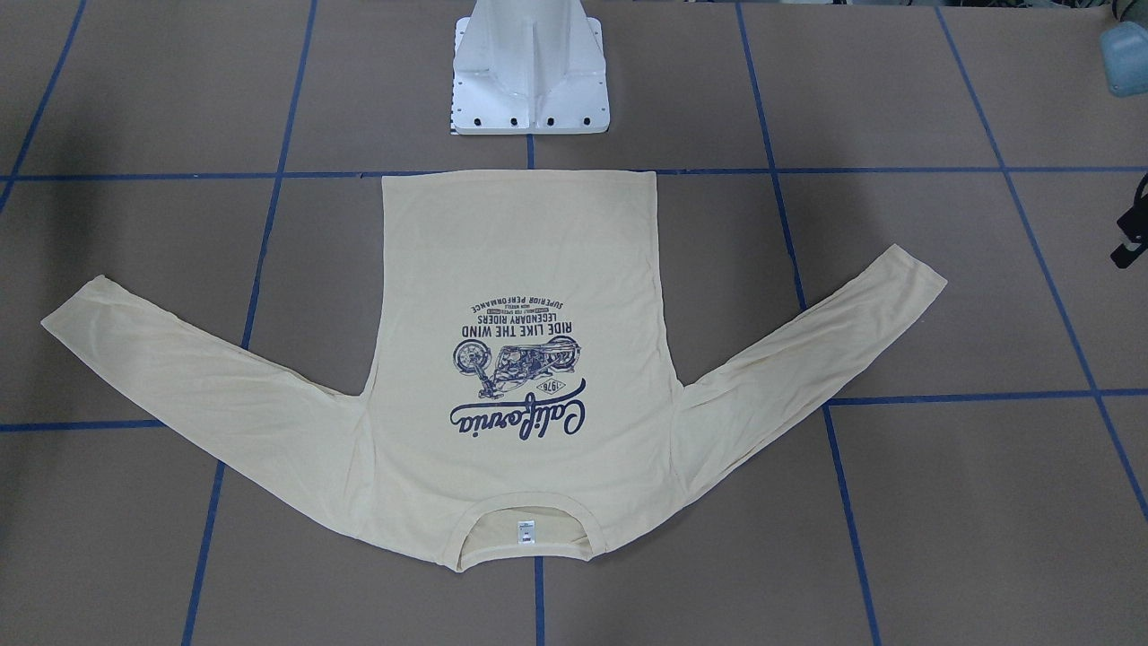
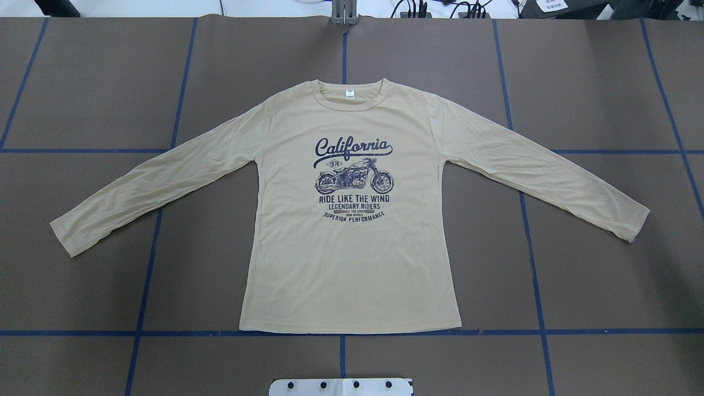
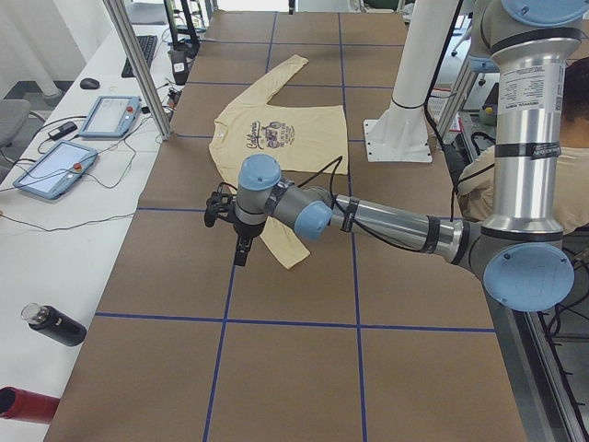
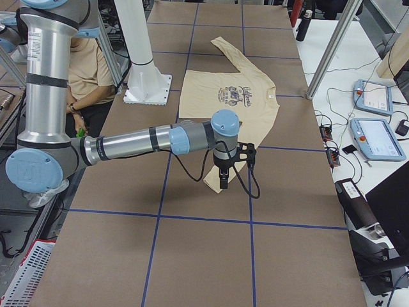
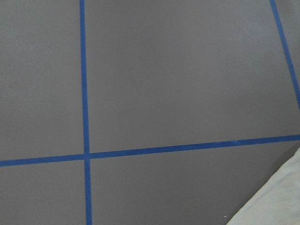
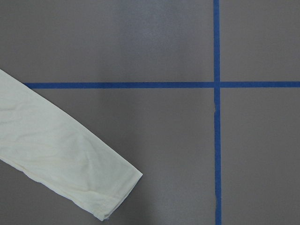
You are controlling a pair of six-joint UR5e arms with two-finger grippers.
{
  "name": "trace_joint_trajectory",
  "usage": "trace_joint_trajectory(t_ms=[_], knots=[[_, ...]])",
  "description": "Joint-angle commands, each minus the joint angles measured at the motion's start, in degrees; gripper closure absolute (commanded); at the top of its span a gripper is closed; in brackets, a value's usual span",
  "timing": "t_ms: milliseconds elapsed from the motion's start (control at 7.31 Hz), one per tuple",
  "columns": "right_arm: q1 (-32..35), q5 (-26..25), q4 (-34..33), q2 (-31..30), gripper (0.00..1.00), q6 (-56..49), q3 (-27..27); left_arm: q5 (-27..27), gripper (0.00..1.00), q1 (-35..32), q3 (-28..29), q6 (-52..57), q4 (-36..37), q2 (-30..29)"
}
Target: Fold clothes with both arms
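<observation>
The clothes are one cream-yellow long-sleeved T-shirt (image 2: 352, 264) lying flat, print up, both sleeves spread, hem toward the robot base. It also shows across the table (image 1: 529, 269). My left gripper (image 3: 238, 247) hangs fingers down above the table beside the near sleeve's cuff (image 3: 287, 253); it is open. My right gripper (image 4: 222, 180) hangs likewise over the other sleeve's cuff (image 4: 213, 182), also open. The right wrist view shows that cuff (image 6: 70, 159), and the left wrist view a corner of fabric (image 5: 276, 199); neither shows fingers.
Blue tape lines grid the brown table (image 2: 110, 82). The white pedestal base (image 1: 529, 81) stands just behind the hem. Tablets (image 3: 51, 170) and a dark bottle (image 3: 55, 324) lie on the side bench. A seated person (image 4: 86, 64) is behind the robot.
</observation>
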Motion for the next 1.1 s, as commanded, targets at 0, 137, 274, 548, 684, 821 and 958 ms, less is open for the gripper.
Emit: trace_joint_trajectory(t_ms=[0, 137, 274, 548, 684, 821, 958], knots=[[-0.07, 0.11, -0.48, 0.38, 0.0, -0.16, 0.08, -2.63, 0.0, -1.87, 1.06, 3.66, -0.85, 0.14], [-0.15, 0.02, -0.4, 0.82, 0.0, -0.07, -0.61, -2.73, 0.0, -1.87, -0.34, 3.49, -0.85, -0.04], [-0.07, 0.28, -0.05, 0.13, 0.0, -0.15, -0.27, -2.47, 0.0, -1.87, -1.66, 3.05, -0.59, 0.83], [-0.15, 1.76, 0.22, -0.84, 0.0, -0.24, -3.15, -2.73, 0.0, -1.34, -1.14, 2.96, -0.94, 1.28], [-2.59, 3.43, 3.26, -0.32, 0.0, -0.15, -6.13, -2.73, 0.0, -0.3, -1.14, 3.57, -1.55, 0.93], [-7.23, 3.1, 11.12, 0.03, 0.0, 0.98, -10.68, -2.65, 0.0, 3.11, -1.06, 2.97, -3.99, 0.75], [-9.19, 3.27, 18.95, 2.99, 0.0, 5.34, -18.38, -2.65, 0.0, 3.75, -0.62, 1.48, -4.37, 0.75]])
